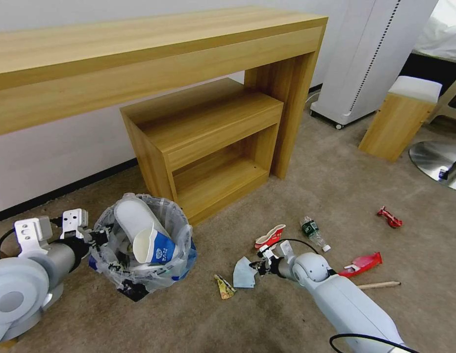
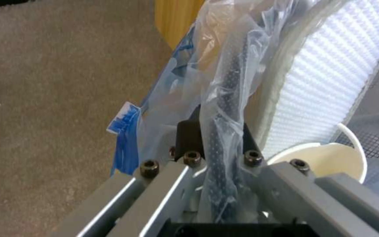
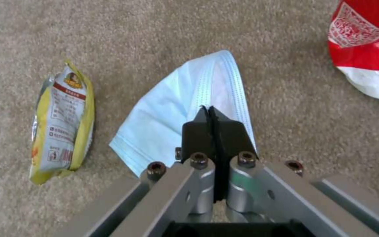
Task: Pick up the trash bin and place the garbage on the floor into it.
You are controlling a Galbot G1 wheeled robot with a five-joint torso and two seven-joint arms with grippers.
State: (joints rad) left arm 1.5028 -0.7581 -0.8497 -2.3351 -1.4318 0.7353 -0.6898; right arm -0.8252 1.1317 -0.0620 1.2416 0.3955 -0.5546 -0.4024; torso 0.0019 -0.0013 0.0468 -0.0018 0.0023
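The long light-wood desk stands against the wall, and a lower wooden shelf unit is under it. In front of the shelf, on the beige carpet, sits the small round black trash bin with a crinkly clear plastic bag. Inside it I see a white slipper and a blue-white paper cup. My left gripper is at the bin's near rim, and its fingers are pressed together on the rim and the bag. My right gripper is low over the carpet, fingers closed together on the pale blue face mask, which lies flat. Just beside the mask lies a yellow snack wrapper. Near it is a crushed red-white bowl. Farther right lie a small clear bottle, a red wrapper, a wooden stick and another red scrap.
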